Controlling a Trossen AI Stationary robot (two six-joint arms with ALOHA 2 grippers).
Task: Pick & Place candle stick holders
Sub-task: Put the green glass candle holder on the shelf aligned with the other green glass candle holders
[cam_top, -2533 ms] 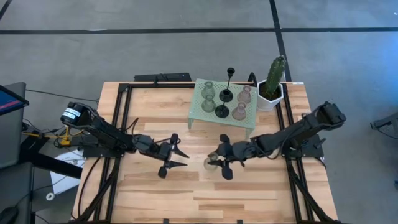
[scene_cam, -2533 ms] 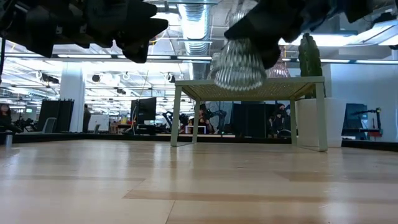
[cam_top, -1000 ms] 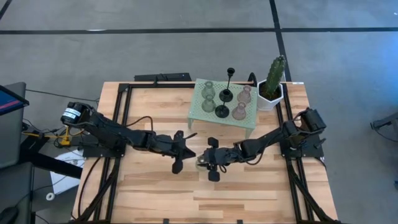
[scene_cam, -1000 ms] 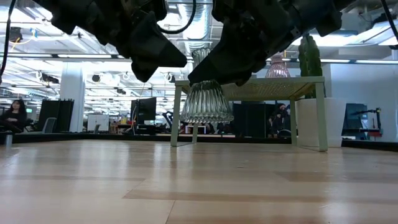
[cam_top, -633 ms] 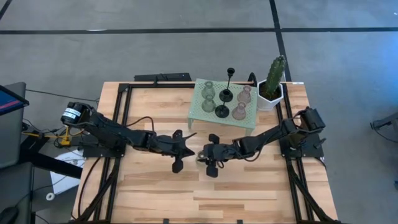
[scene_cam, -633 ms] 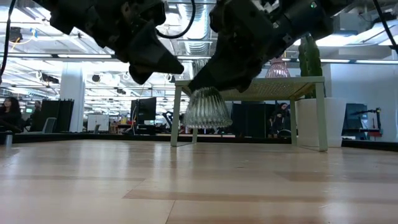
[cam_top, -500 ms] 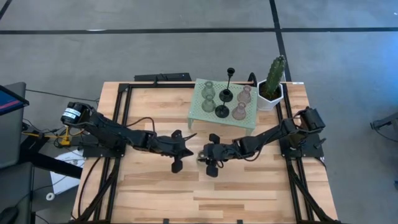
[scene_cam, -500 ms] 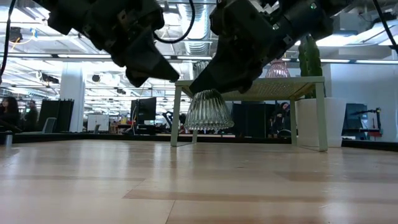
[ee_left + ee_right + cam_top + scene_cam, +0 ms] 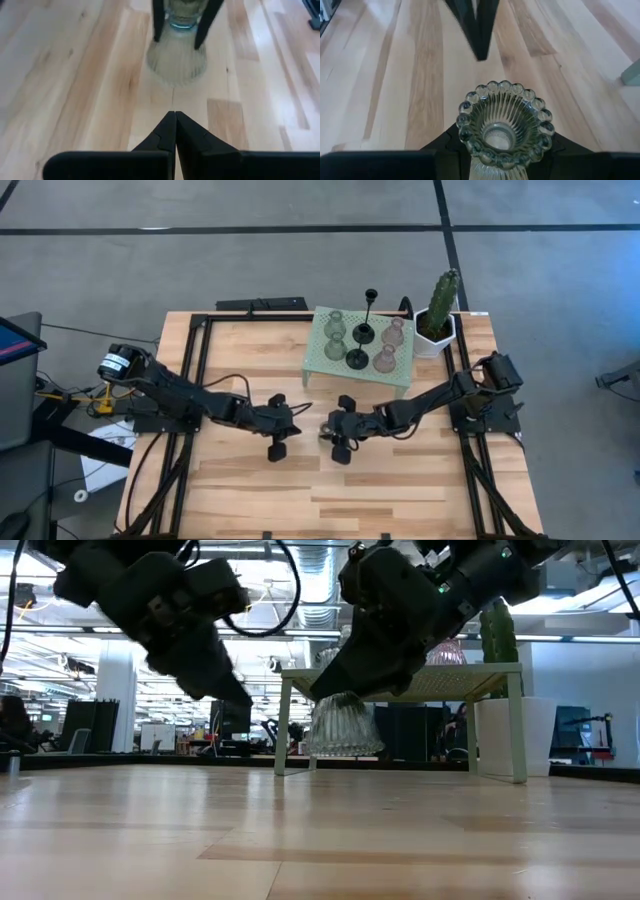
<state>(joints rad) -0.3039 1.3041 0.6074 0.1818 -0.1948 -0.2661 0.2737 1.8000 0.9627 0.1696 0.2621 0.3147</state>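
My right gripper [image 9: 331, 430] holds a clear ribbed glass candle stick holder [image 9: 343, 725] above the middle of the table; it also shows in the left wrist view [image 9: 177, 52] and right wrist view [image 9: 502, 125]. My left gripper [image 9: 295, 421] is shut and empty, its tips [image 9: 173, 115] pointing at the holder from a short way off to its left. Several more holders, green [image 9: 335, 326], pink [image 9: 386, 360] and black [image 9: 357, 360], stand on the mint mesh stand [image 9: 322, 370]. My right gripper pinches the holder's narrow neck [image 9: 183, 23] between its two fingers [image 9: 158, 22], just under the beaded top rim [image 9: 502, 87]. The fingers come from the table's right, slanting down, and lie across the neck. The holder hangs bell-end down, slightly tilted, clear of the table.
The mesh stand is at the table's far middle, with a tall thin black stem [image 9: 370, 300] on it. A cactus in a white pot [image 9: 439, 308] stands at its right. Bare wood [image 9: 330, 490] lies toward the near edge.
My left gripper has dropped lower. My right gripper has brought the holder a little lower and slightly toward the left, still held by its neck.
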